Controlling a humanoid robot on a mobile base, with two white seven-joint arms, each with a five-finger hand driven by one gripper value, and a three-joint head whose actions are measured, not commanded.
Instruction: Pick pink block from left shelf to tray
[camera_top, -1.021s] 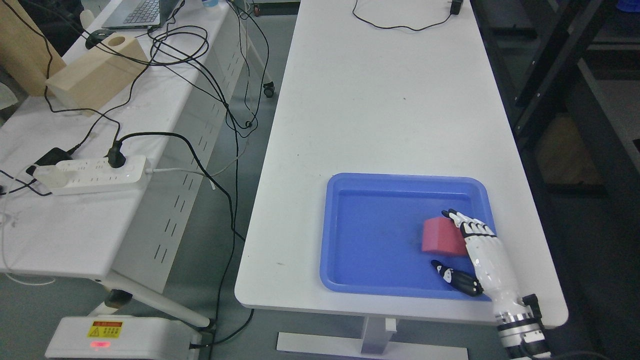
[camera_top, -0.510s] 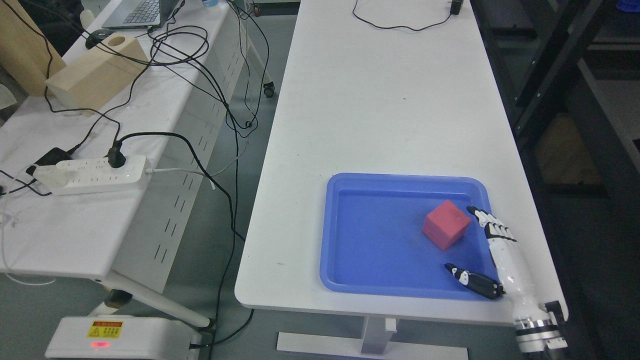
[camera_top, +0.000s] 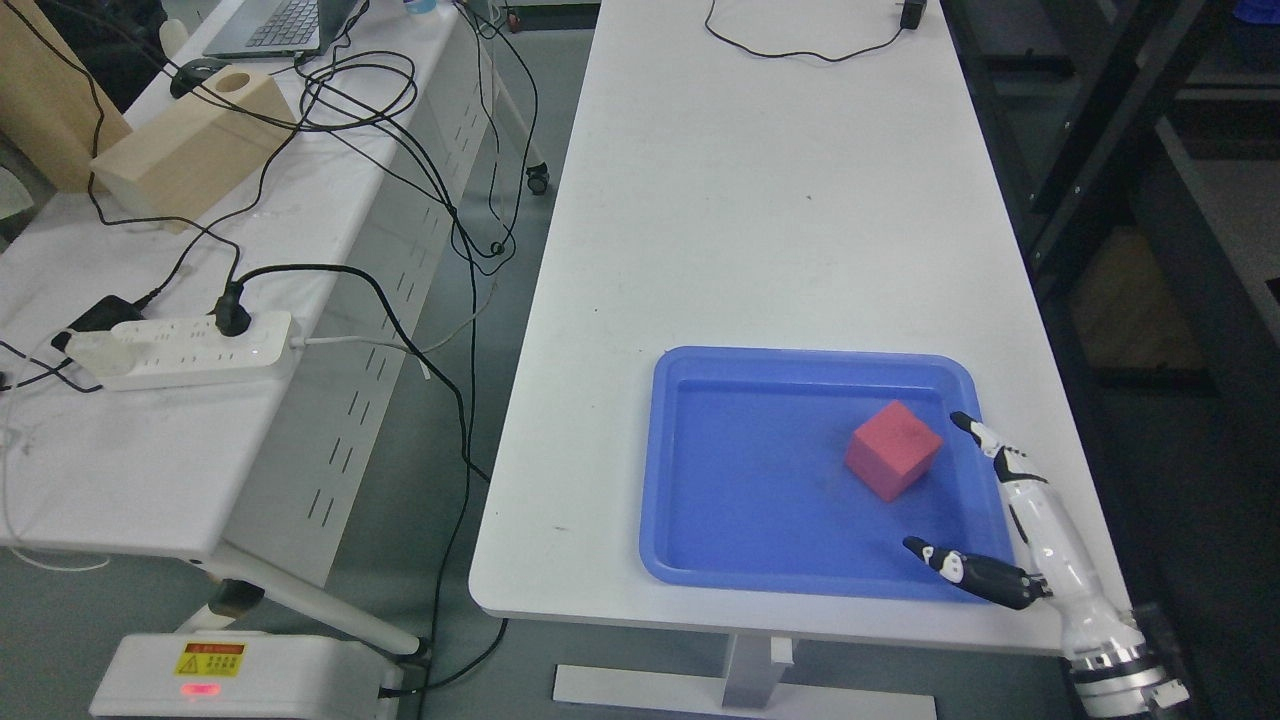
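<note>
A pink block (camera_top: 893, 449) rests inside the blue tray (camera_top: 700, 470), in its right half, standing free. My right hand (camera_top: 955, 495) hovers at the tray's right rim, open, its fingers (camera_top: 985, 440) stretched out and its thumb (camera_top: 965, 573) spread apart below. A small gap separates the hand from the block. The right arm comes in from the lower right corner. No left arm shows.
The tray sits near the front edge of a long white table (camera_top: 760, 200). A black cable (camera_top: 800, 45) lies at its far end. A second table to the left carries a power strip (camera_top: 180, 348), tangled cables and a wooden box (camera_top: 190, 150). Dark shelving (camera_top: 1120, 150) stands at right.
The right hand let go of the pink block and drew back to the lower right. The block, freed, now sits turned corner-on in the tray.
</note>
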